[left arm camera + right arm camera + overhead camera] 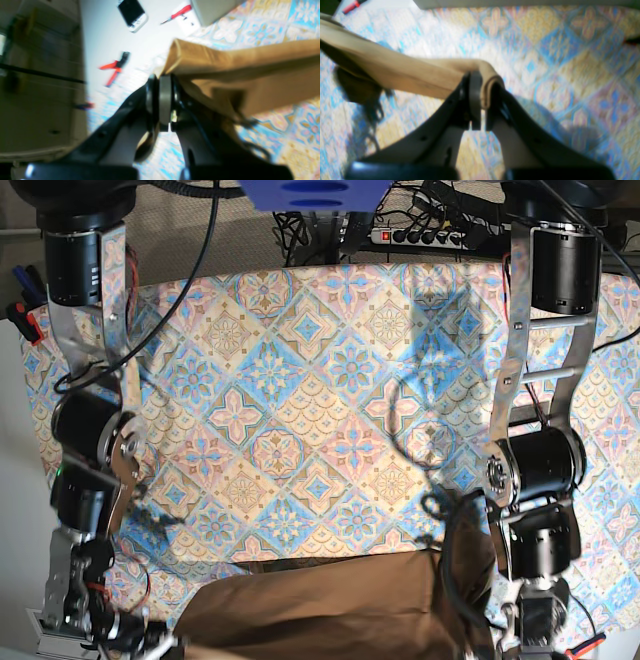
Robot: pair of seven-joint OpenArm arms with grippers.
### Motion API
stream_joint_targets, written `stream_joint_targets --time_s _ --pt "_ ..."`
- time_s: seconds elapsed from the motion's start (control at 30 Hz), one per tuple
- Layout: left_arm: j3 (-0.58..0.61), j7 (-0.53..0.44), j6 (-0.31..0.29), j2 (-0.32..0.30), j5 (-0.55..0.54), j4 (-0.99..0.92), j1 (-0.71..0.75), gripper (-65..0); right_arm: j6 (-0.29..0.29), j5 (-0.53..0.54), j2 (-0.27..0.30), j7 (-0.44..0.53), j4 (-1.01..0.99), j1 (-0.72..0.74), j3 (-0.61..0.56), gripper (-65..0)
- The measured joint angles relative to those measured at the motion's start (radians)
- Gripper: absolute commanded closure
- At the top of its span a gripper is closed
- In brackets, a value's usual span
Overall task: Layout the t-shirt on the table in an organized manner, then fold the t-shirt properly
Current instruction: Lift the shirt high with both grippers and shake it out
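The tan-brown t-shirt (pixel 330 610) is held stretched between both grippers along the near edge of the table (pixel 320 390). In the left wrist view my left gripper (pixel 165 78) is shut on a bunched corner of the t-shirt (pixel 250 72), which runs off to the right well above the patterned table (pixel 300 125). In the right wrist view my right gripper (pixel 482 92) is shut on a rolled edge of the t-shirt (pixel 395 72), which stretches away to the left over the table (pixel 557 62). The collar and tag are hidden.
Beyond the table edge on a white surface lie a phone (pixel 132 15), a red screwdriver (pixel 177 13) and red-handled pliers (pixel 113 68), next to a grey box (pixel 212 10). A power strip (pixel 430 235) and cables sit behind the table's far edge.
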Motion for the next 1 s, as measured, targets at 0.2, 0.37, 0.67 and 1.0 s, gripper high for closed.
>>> stream_joint_targets --time_s 0.2,0.37,0.67,1.0 --pt "-0.001 0.006 0.032 -0.003 0.001 -0.016 0.023 0.0 -0.047 0.037 -0.009 0.072 0.022 0.101 0.003 0.0" --pt "-0.002 0.018 0.034 -0.008 -0.010 0.011 0.000 0.0 -0.073 0.002 0.055 0.022 0.008 0.053 0.009 0.0" --pt "0.060 0.230 -0.209 -0.022 -0.005 0.520 -0.002 0.0 -0.051 0.036 0.026 -0.032 0.220 0.075 0.006 0.0" --pt "0.117 0.243 -0.229 -0.019 -0.006 0.500 0.033 0.0 -0.059 0.023 0.017 -0.052 0.269 -0.079 0.003 0.0"
